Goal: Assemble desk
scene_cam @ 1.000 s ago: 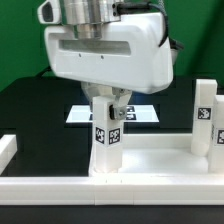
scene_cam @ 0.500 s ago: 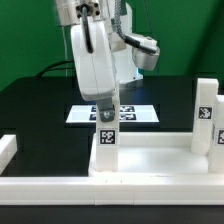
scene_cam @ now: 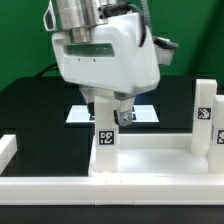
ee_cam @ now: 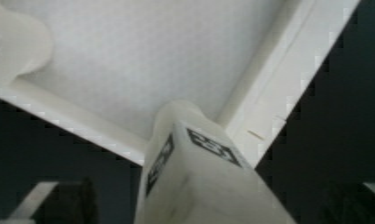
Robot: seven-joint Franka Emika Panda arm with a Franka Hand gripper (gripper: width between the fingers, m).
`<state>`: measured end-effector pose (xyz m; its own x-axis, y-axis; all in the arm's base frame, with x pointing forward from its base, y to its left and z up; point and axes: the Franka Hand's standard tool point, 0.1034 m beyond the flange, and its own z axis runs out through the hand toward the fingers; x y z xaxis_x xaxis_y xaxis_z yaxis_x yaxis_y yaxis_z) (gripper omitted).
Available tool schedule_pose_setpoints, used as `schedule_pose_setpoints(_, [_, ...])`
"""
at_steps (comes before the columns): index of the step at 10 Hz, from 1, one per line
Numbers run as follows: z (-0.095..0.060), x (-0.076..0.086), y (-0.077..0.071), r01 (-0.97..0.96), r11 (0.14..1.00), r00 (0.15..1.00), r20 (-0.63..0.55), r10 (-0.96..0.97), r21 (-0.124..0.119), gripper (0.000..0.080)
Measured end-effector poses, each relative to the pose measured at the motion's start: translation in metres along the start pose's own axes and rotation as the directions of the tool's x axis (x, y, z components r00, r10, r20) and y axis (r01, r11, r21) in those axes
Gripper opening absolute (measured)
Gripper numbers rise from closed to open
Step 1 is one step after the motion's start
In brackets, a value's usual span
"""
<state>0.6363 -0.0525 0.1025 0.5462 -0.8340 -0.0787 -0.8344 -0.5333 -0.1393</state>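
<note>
Three legs stand upright on the overturned desk top (scene_cam: 140, 160), which lies at the near edge of the black table (scene_cam: 30, 110) against the low white rail (scene_cam: 60, 188). Nearest the camera, the rail runs along the front; just behind it the top shows its raised rim. The first leg (scene_cam: 105, 134) rises from the corner of the top toward the exterior view's left, its square tags facing forward. The other two legs stand at the corners toward the exterior view's right. Directly above the first leg hangs the gripper (scene_cam: 107, 106); its jaws stand wide, though whether they are moving cannot be told from these views. The wrist view looks down the first leg (ee_cam: 198, 160) onto the inner floor of the top (ee_cam: 148, 60). Farther back, flat on the table, lies the marker board (scene_cam: 140, 114). Judged step: fitting the first leg into its corner. The next move probably calls for a fresh grasp and another turn, or a straight lift clear without tilting the leg.
</note>
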Motion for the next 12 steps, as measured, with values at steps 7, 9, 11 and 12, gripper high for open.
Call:
schedule_pose_setpoints(7, [-0.0023, 0.0030, 0.0013, 0.644, 0.765, 0.765, 0.000, -0.644, -0.031, 0.0620])
schedule_pose_setpoints(9, [-0.0021, 0.0031, 0.0015, 0.613, 0.789, 0.790, -0.001, -0.614, -0.031, 0.0440])
schedule_pose_setpoints(11, [-0.0028, 0.0059, 0.0043, 0.536, 0.843, 0.844, -0.006, -0.537, -0.049, 0.0318])
schedule_pose_setpoints(12, [-0.0032, 0.0068, 0.0051, 0.523, 0.850, 0.851, -0.008, -0.524, -0.058, 0.0319])
